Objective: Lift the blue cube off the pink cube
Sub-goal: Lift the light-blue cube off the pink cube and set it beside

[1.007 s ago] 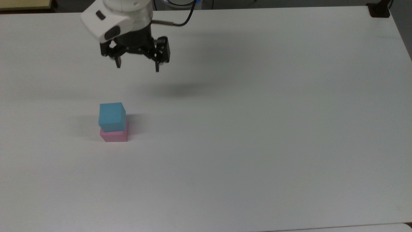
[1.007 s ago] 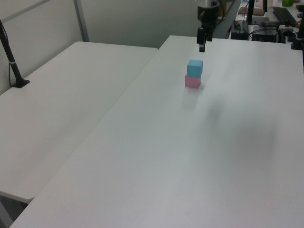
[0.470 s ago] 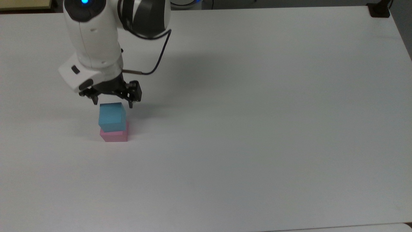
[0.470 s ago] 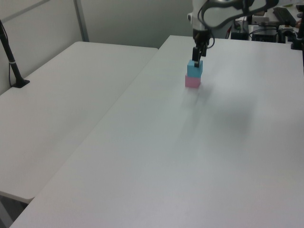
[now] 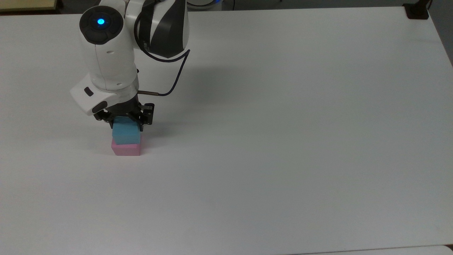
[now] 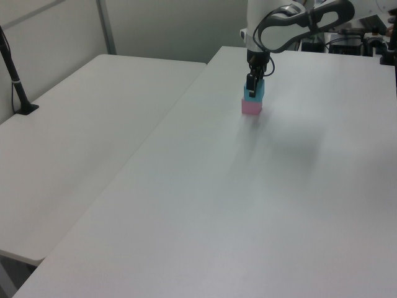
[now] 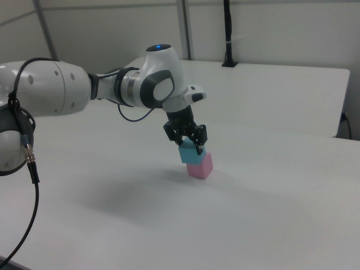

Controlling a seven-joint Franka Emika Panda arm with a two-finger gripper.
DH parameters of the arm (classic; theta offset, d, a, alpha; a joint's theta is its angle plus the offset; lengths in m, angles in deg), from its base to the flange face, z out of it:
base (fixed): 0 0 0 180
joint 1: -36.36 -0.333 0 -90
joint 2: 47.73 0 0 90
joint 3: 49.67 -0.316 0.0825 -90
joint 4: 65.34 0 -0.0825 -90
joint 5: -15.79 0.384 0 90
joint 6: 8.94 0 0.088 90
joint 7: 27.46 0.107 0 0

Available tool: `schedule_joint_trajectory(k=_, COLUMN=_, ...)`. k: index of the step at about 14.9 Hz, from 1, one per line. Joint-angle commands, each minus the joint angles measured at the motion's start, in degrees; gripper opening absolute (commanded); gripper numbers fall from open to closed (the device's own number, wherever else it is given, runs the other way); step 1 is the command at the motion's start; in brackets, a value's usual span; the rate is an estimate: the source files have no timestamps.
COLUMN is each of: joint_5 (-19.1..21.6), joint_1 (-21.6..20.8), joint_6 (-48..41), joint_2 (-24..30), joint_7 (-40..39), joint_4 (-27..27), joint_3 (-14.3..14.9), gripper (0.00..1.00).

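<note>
The blue cube (image 5: 126, 135) sits on top of the pink cube (image 5: 126, 150) at the left of the white table (image 5: 283, 141) in the top view. My gripper (image 5: 126, 124) has come down over the stack, with one finger on each side of the blue cube, and is closing on it. The blue cube still rests on the pink one. In the left view the gripper (image 6: 251, 85) covers the top of the blue cube (image 6: 255, 94) above the pink cube (image 6: 251, 107). The right view shows the gripper (image 7: 190, 146), the blue cube (image 7: 188, 153) and the pink cube (image 7: 201, 166).
A black post base (image 5: 417, 12) stands at the table's far right corner in the top view. A second white table (image 6: 93, 124) with a black pole (image 6: 15, 74) adjoins on the left view's left. The arm's cable (image 5: 177, 76) hangs beside the wrist.
The arm swung from the far side to above the stack, then lowered. Its fingers are now closing on the blue cube, which has turned slightly square with the pink one.
</note>
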Motion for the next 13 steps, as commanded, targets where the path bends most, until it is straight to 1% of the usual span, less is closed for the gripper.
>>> schedule_joint_trajectory(k=1, joint_5=0.07, joint_1=-0.91, joint_6=-0.33, joint_2=1.94, joint_7=-0.42, joint_4=-0.47, joint_3=-0.14, gripper=0.30)
schedule_joint_trajectory(k=2, joint_5=0.07, joint_1=-1.52, joint_6=-0.68, joint_2=2.55, joint_7=-0.33, joint_4=-0.55, joint_3=-0.32, gripper=0.30)
schedule_joint_trajectory(k=3, joint_5=-0.02, joint_1=-3.10, joint_6=-1.64, joint_2=2.64, joint_7=0.54, joint_4=-0.55, joint_3=-0.76, gripper=0.30)
schedule_joint_trajectory(k=6, joint_5=-0.11, joint_1=-8.28, joint_6=-2.27, joint_2=2.12, joint_7=5.89, joint_4=-1.08, joint_3=-0.76, gripper=0.31)
schedule_joint_trajectory(k=9, joint_5=-0.11, joint_1=-11.98, joint_6=-1.74, joint_2=1.42, joint_7=10.12, joint_4=-1.96, joint_3=-0.76, gripper=0.32)
schedule_joint_trajectory(k=11, joint_5=-0.02, joint_1=-13.39, joint_6=-1.65, joint_2=1.06, joint_7=11.97, joint_4=-2.13, joint_3=-0.85, gripper=0.37)
schedule_joint_trajectory(k=12, joint_5=-0.02, joint_1=-14.44, joint_6=-1.65, joint_2=0.37, joint_7=12.84, joint_4=-2.22, joint_3=-0.85, gripper=0.37)
schedule_joint_trajectory(k=13, joint_5=-0.02, joint_1=-15.58, joint_6=-1.56, joint_2=0.19, joint_7=14.25, joint_4=-2.66, joint_3=-0.85, gripper=0.39)
